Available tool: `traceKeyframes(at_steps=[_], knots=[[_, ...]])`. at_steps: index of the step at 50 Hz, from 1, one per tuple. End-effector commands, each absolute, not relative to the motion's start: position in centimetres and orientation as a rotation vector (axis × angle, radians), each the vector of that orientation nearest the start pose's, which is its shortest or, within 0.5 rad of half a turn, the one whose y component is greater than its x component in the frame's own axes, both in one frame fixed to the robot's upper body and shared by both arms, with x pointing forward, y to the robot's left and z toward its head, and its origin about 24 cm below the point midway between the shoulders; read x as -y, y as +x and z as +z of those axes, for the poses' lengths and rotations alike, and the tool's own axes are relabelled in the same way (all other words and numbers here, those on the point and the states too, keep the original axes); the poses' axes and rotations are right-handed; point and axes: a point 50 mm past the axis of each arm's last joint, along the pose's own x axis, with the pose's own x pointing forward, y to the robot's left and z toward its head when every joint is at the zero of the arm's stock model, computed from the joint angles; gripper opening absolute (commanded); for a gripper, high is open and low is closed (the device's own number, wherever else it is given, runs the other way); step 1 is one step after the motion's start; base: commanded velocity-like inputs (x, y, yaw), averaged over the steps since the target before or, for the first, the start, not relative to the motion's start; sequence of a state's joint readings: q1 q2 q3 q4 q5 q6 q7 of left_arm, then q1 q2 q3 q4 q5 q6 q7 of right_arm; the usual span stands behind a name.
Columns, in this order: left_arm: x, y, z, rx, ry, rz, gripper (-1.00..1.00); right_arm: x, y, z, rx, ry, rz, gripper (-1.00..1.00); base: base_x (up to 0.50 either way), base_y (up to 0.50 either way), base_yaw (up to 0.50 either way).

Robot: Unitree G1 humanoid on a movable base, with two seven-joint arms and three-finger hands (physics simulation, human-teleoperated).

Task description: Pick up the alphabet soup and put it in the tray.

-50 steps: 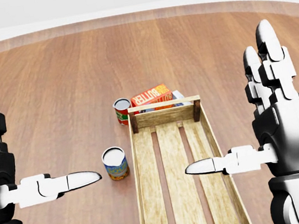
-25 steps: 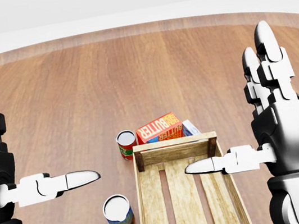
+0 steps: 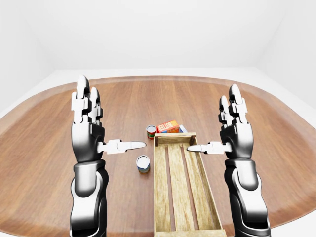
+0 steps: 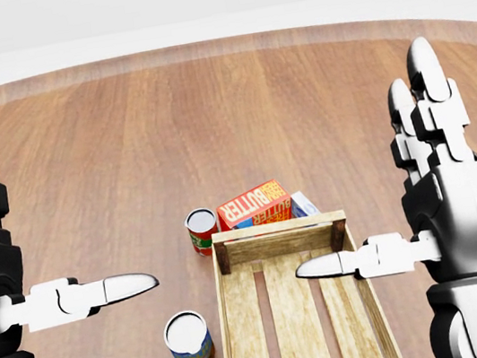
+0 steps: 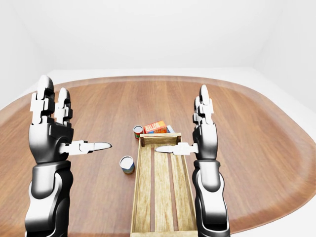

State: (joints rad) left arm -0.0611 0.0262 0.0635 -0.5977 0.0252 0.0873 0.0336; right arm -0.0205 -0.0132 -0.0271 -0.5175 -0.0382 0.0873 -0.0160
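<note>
Nearest, both arms rise from the bottom of the views with their hands upright and spread. The left hand (image 3: 89, 131) stands at the left of the left-eye view, two fingers (image 3: 83, 96) pointing up and the thumb stretched sideways toward the middle; it grasps nothing. The right hand (image 3: 236, 133) mirrors it on the right, fingers released and empty, its thumb tip hanging over the upper end of the tray (image 4: 243, 342). Neither hand touches any object.

Between the arms, the wooden slatted tray lies lengthwise on the brown oval desk (image 3: 44, 163), running from the bottom edge of the head view up toward the middle. Its slats are bare.

Just left of the tray, apart from its side wall, a can (image 4: 189, 339) stands upright with a pale lid and a blue and yellow label. Farther up, beside the tray's upper left corner, a second can (image 4: 202, 229) stands upright with a red label. Which of the two is the alphabet soup cannot be told from the labels at this size.

Beyond the tray's upper end wall lies an orange butter box (image 4: 253, 204), tilted a little, and a blue and white box (image 4: 304, 204) shows partly behind it to the right.
</note>
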Motion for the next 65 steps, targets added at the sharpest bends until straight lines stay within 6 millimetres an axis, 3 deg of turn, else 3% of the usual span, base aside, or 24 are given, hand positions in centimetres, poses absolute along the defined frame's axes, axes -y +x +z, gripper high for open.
traceKeyframes(at_steps=[1, 9, 20, 25, 33, 65], knots=[[-16.0, 22.7, 17.9, 0.56, 0.05, 0.063, 1.0, 15.7, 23.5, 15.1, 0.426, -0.051, -0.052, 1.0, 0.0, 0.0, 0.0], [-16.0, 22.8, 17.7, 0.549, 0.051, 0.062, 1.0, 16.8, 23.8, 15.0, 0.42, -0.076, -0.085, 1.0, 0.0, 0.0, 0.0], [-16.1, 22.9, 17.6, 0.547, 0.051, 0.065, 1.0, 18.8, 25.0, 15.8, 0.404, -0.414, -0.074, 1.0, 0.0, 0.0, 0.0], [-16.1, 22.9, 17.6, 0.546, 0.051, 0.065, 1.0, 19.9, 25.5, 14.1, 0.301, -0.507, -0.094, 1.0, 0.0, 0.0, 0.0], [-16.1, 22.8, 17.7, 0.55, 0.05, 0.066, 1.0, 20.6, 26.1, 10.9, 0.15, -0.577, -0.099, 1.0, 0.0, 0.0, 0.0], [-15.9, 23.0, 17.5, 0.539, 0.067, 0.058, 1.0, 20.5, 25.5, 10.4, 0.118, -0.615, -0.082, 1.0, 0.0, 0.0, 0.0]])
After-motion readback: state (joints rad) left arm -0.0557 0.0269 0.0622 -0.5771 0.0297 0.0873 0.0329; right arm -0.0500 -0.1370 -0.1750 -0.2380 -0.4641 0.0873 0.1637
